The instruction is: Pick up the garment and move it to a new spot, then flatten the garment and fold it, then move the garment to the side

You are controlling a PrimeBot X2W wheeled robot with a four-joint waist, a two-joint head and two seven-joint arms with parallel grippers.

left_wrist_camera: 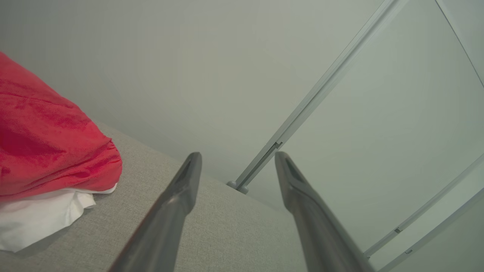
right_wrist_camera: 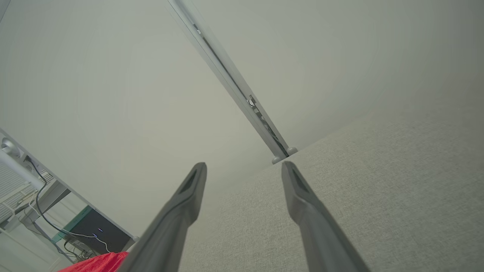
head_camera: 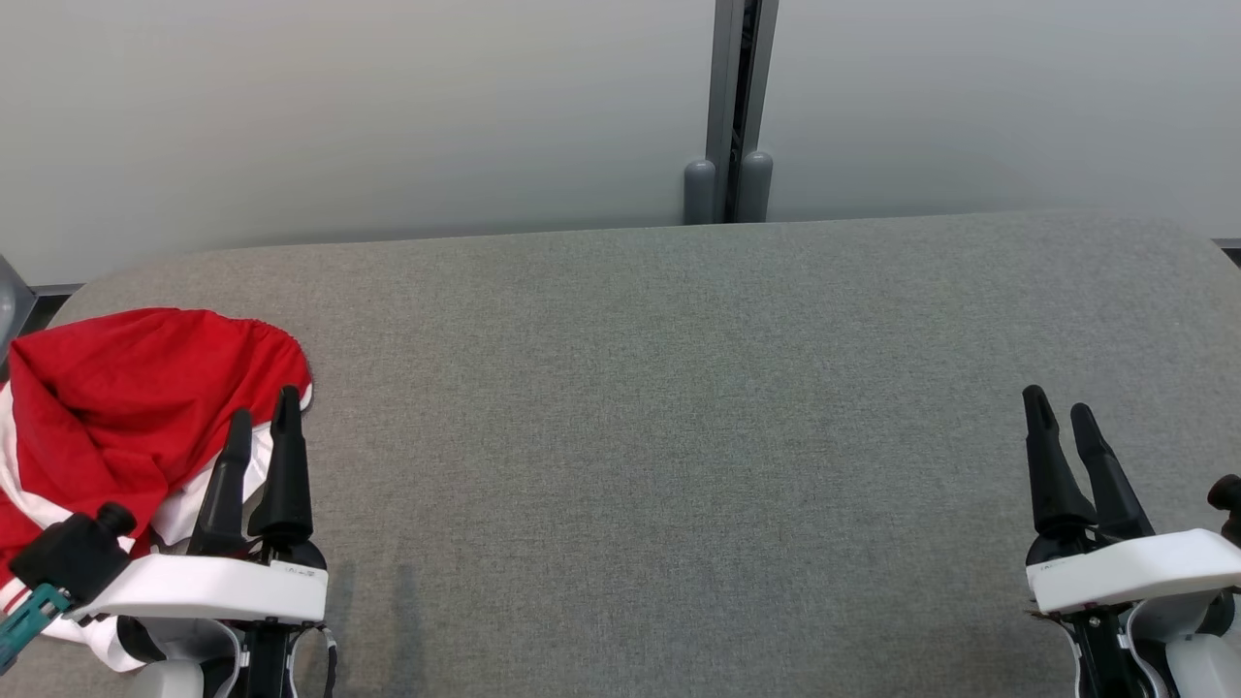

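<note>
The garment (head_camera: 126, 397) is red fabric with white bands and white trim. It lies crumpled in a loose heap, neither flattened nor folded, at the left end of the grey padded surface (head_camera: 679, 436), toward the near-left corner. A gathered red edge forms the right side of the heap. In the left wrist view, white fabric protrudes from beneath the red layer and rests on the surface.

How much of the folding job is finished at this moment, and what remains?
Done: nothing visible; the red and white garment lies crumpled at the left end of the grey table. In hand: nothing; both pairs of jaws stand open and empty. Left: pick it up, move, flatten, fold, set aside.
</note>
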